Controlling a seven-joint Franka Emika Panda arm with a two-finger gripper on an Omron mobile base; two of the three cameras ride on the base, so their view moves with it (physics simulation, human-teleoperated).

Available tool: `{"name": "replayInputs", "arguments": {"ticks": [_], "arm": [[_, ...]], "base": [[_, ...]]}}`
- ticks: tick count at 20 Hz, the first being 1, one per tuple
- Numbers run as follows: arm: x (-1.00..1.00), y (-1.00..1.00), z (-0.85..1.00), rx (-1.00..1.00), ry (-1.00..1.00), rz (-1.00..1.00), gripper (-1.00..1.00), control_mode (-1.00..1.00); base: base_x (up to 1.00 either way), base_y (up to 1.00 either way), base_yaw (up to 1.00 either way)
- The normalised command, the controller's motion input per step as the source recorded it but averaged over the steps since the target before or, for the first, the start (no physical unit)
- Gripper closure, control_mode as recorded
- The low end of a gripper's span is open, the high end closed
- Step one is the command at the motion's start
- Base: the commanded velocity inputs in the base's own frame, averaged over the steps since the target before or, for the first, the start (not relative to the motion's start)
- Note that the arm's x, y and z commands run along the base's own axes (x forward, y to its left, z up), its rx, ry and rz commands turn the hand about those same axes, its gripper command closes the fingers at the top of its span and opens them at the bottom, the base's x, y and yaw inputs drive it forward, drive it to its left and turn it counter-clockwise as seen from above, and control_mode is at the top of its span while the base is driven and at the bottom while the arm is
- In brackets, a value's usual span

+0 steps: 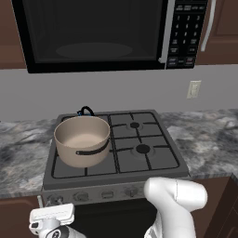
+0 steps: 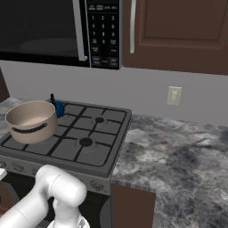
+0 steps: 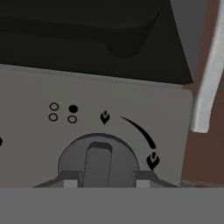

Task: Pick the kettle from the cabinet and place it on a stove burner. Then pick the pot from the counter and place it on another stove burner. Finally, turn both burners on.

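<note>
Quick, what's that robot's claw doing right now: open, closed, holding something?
Gripper: part open, its fingers either side of the round grey stove knob; a firm grip cannot be told.

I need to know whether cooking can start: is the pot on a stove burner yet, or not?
On. The pot sits upright on the grate over the front-left burner, with the kettle behind it.

A home kitchen is showing here: a grey steel 4-burner gas stove (image 1: 153, 160) sitting in a grey mottled stone counter (image 2: 178, 151), a black built-in microwave (image 1: 97, 32) hanging above, dark reddish-brown wooden cabinets (image 2: 178, 31) flanking it.
</note>
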Motion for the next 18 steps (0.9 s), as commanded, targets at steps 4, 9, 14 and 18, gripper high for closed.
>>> {"name": "replayInputs", "arguments": {"ticks": [4, 9, 14, 18], "arm": [[0.01, 0.0, 0.0, 0.0, 0.0, 0.02, 1.0, -1.0], [0.0, -0.05, 0.0, 0.0, 0.0, 0.02, 1.0, -1.0], [0.0, -0.09, 0.0, 0.0, 0.0, 0.02, 1.0, -1.0], [0.0, 0.0, 0.0, 0.0, 0.0, 0.02, 1.0, -1.0]], "base": [[0.0, 0.0, 0.0], [0.0, 0.0, 0.0], [0.0, 0.0, 0.0], [0.0, 0.0, 0.0]]}}
